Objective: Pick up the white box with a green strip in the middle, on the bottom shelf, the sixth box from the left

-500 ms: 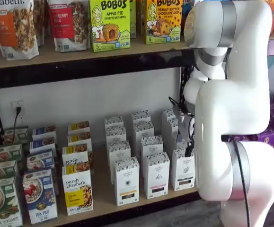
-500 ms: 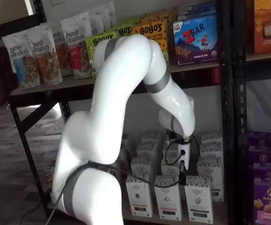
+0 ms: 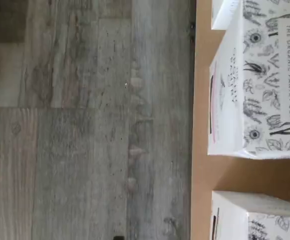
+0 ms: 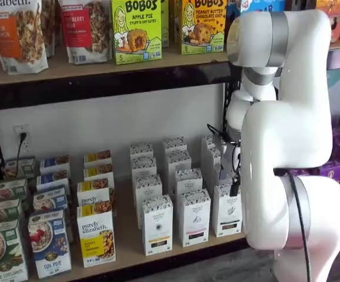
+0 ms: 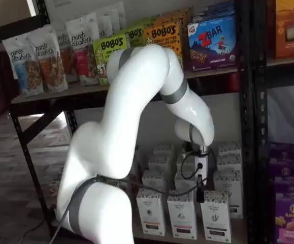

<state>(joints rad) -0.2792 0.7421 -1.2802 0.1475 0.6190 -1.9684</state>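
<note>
Rows of tall white boxes with speckled top bands stand on the bottom shelf (image 4: pixel 128 249). The front row's right-hand white box (image 4: pixel 226 210) also shows in both shelf views (image 5: pixel 215 216). My gripper (image 4: pixel 234 187) hangs close to that box, also seen in a shelf view (image 5: pixel 199 192). Only a dark finger shows side-on, so I cannot tell whether it is open. Nothing is in it. The wrist view looks down on a white box top (image 3: pixel 265 85) printed "The Organic Pantry Co", with a second alike box (image 3: pixel 255 215) beside it on the tan board (image 3: pixel 202 165).
White-and-yellow purely elizabeth boxes (image 4: pixel 96 232) and colourful boxes (image 4: pixel 49 241) fill the shelf's left part. Purple boxes (image 5: pixel 289 218) stand in the rack to the right. The upper board (image 4: pixel 99 67) carries Bobo's boxes and granola bags. Grey wood floor (image 3: pixel 84 125) lies below the shelf edge.
The arm's upper links have shifted a little lower and sideways. The gripper has moved slightly down toward the front right white box.
</note>
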